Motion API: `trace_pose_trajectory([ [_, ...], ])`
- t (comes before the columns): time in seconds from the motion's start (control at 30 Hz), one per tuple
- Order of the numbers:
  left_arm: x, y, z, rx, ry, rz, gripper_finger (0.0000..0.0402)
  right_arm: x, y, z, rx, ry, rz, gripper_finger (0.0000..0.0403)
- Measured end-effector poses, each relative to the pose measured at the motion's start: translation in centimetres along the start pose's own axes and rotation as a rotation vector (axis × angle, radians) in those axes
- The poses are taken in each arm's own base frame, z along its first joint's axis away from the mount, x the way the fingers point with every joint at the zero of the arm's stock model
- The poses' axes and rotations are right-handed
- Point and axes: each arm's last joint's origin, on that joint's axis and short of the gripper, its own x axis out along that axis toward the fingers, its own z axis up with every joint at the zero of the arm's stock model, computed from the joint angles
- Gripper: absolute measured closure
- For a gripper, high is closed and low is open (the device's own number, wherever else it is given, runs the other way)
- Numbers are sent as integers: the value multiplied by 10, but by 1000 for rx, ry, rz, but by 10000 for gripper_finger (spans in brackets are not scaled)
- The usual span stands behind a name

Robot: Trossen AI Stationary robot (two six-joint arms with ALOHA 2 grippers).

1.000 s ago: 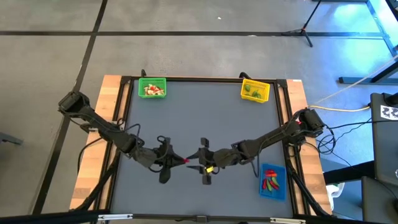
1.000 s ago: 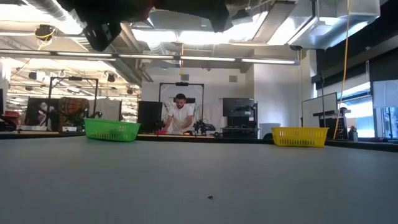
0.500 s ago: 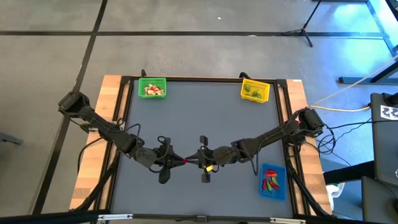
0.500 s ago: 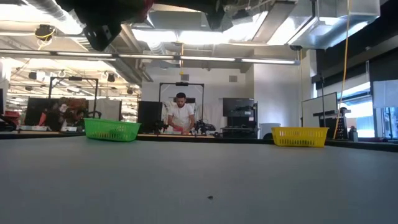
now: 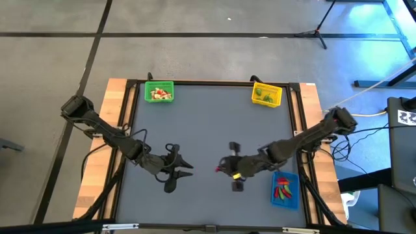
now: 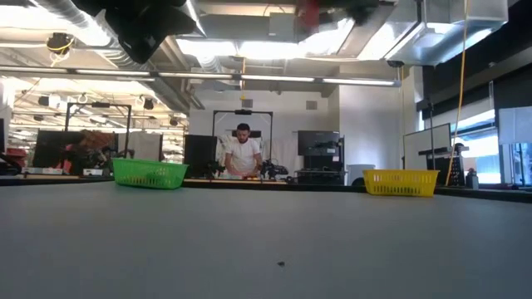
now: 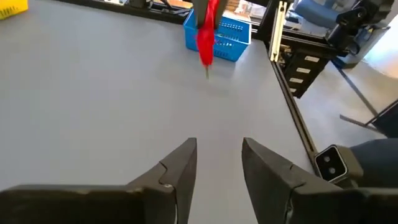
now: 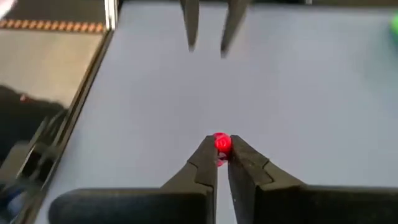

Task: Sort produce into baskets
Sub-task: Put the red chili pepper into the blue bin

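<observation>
My right gripper [image 5: 221,168] hovers over the near middle of the table, shut on a red chili piece [image 7: 206,38]. My left gripper [image 5: 186,167] stands open a short way to its left, with nothing between its fingers [image 7: 181,163]. The blue basket [image 5: 285,188] near the table's right front corner holds several red chilies. At the far edge, the green basket [image 5: 159,91] holds pale and red pieces, and the yellow basket [image 5: 266,95] holds green pieces. My right gripper pinches one end of the red chili [image 8: 222,144] between its two fingertips. The fingers slant down toward the table's left. The chili hangs below them, its thin tip [image 7: 207,73] pointing down, lifted clear of the table.
Dark rails frame the grey table top [image 5: 208,130]. Open grey surface lies between the grippers and the far baskets. In the low view a person [image 6: 243,154] stands at a bench in the room beyond the table.
The chili has passed from my left gripper to my right. The right gripper shut on it, then drew away toward the table's right edge with it. My left gripper has opened, let go and kept its place.
</observation>
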Motion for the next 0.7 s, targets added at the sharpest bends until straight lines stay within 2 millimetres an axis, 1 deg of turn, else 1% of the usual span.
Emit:
trace_pose_trajectory([
  [0.07,0,0,0,12,-4,7,279,-16,3,-6,50,76,-1,381],
  [0.3,0,2,1,43,-23,53,281,-64,17,-42,283,448,-16,379],
  [0.47,0,2,1,45,-30,69,280,-91,31,-72,419,735,-141,379],
  [0.53,0,2,1,45,-30,69,280,-101,38,-81,459,795,-196,379],
  [0.7,1,5,2,41,-32,79,280,-120,55,-96,535,863,-261,379],
])
